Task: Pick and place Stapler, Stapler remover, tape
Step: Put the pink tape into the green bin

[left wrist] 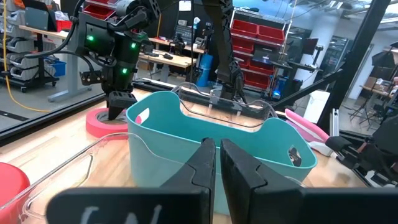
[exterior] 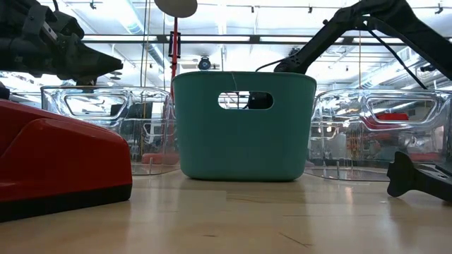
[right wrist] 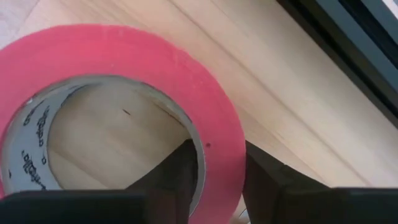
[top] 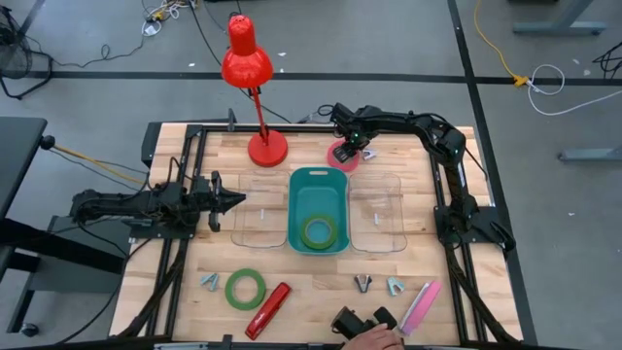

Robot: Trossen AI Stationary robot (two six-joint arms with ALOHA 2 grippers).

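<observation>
A pink tape roll lies flat on the wooden table at the far side, right of the red lamp's base. My right gripper stands over it, pointing down, closing on its ring wall. My left gripper hovers shut above the table's left, level, next to the left clear tub. A green tape roll lies in the teal basket. Near the front edge lie another green tape roll, a red stapler, a pink stapler and three staple removers. My right gripper straddles the pink roll's ring wall: one finger stands inside the hole, the other outside. The fingers come from above, pointing down. The roll lies flat on the table.
A red desk lamp rises at the far left of the pink roll. Clear tubs flank the teal basket. A person's hand and a black object are at the near edge. Black frame rails border the table.
</observation>
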